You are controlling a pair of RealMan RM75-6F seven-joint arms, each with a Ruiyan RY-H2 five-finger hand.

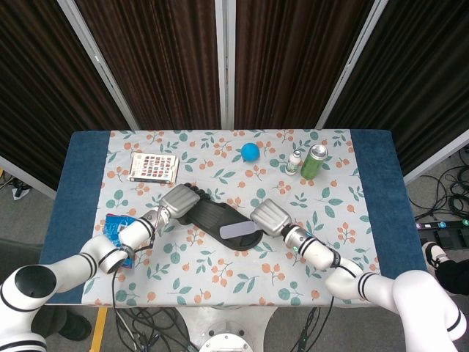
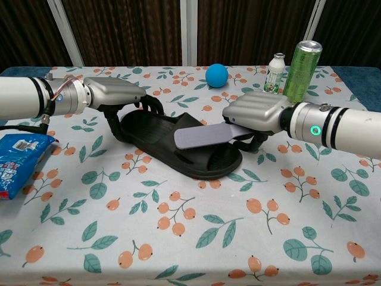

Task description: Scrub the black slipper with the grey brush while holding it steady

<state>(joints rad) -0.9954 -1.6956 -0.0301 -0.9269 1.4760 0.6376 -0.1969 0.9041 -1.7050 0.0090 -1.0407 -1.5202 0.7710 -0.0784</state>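
Note:
The black slipper (image 1: 217, 221) (image 2: 156, 137) lies slantwise in the middle of the floral cloth. My left hand (image 1: 180, 199) (image 2: 116, 95) grips its heel end, fingers curled over the rim. My right hand (image 1: 269, 218) (image 2: 257, 113) holds the grey brush (image 1: 239, 232) (image 2: 206, 135) by its handle. The brush head lies flat across the slipper's strap near the toe end, bristles down against it.
A blue ball (image 1: 250, 152) (image 2: 217, 75), a small white bottle (image 1: 294, 162) (image 2: 274, 72) and a green can (image 1: 315, 161) (image 2: 302, 70) stand behind. A patterned box (image 1: 154, 166) sits far left. A blue snack bag (image 1: 117, 226) (image 2: 16, 161) lies by my left forearm.

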